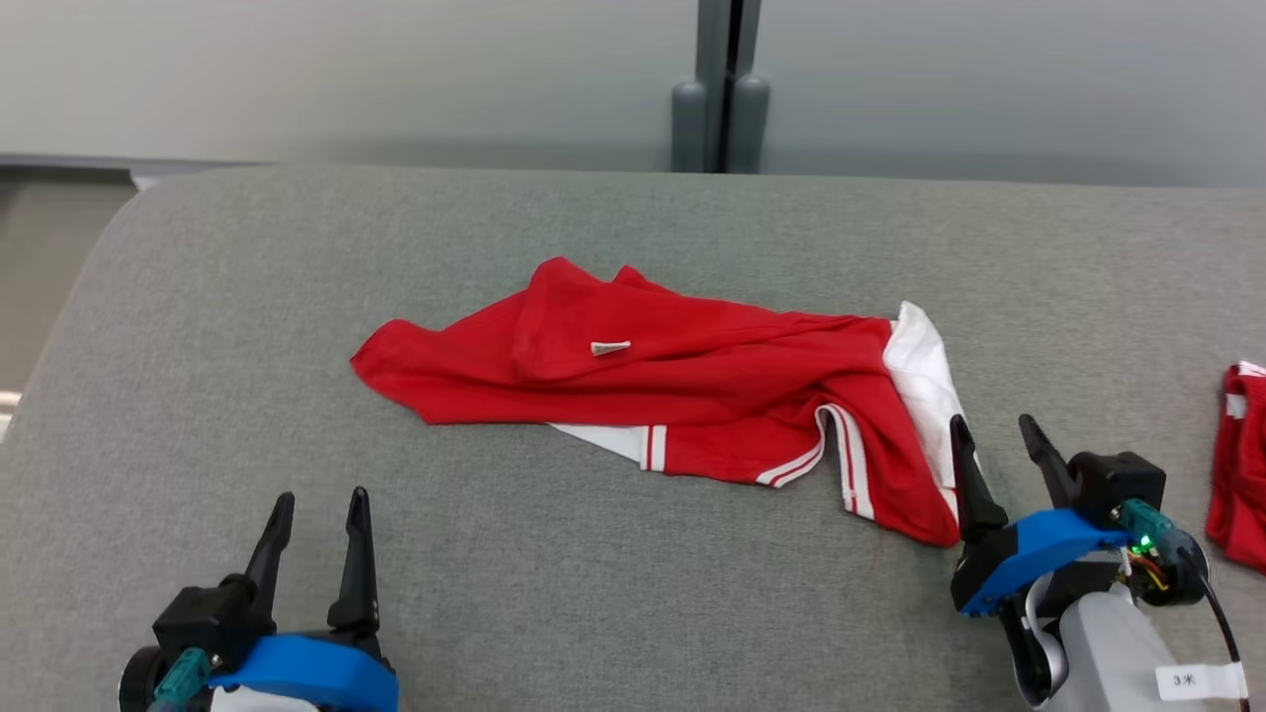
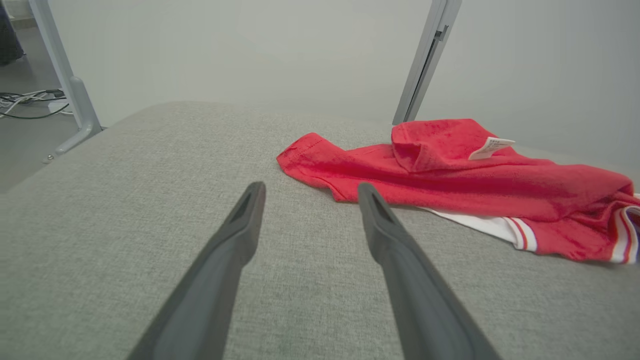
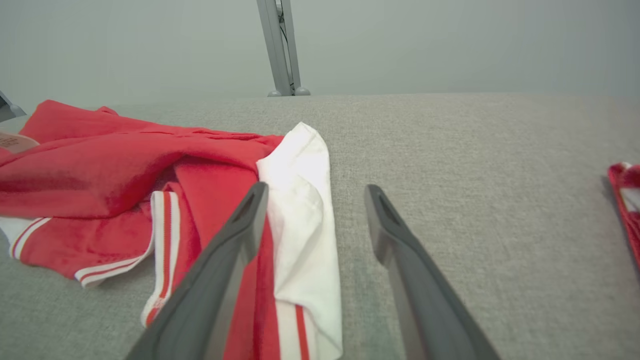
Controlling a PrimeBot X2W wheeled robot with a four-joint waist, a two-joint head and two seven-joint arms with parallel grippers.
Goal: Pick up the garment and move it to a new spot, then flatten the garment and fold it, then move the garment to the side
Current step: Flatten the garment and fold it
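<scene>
Pickup step, not begun. Holds left gripper [image 1: 322, 496] and right gripper [image 1: 990, 421] spread wide, empty, near the table's [image 1: 198, 396] front edge (right one at the garment's [image 1: 692, 386] white end). Needs pinching fabric.

At right edge, second red cloth [image 1: 1238, 470] cut off; garment [image 1: 692, 386] tag [image 1: 609, 347] print too small to read.

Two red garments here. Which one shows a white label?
The big centre garment, label lying on top. The other garment sits at the right edge, partly out of frame.
</scene>
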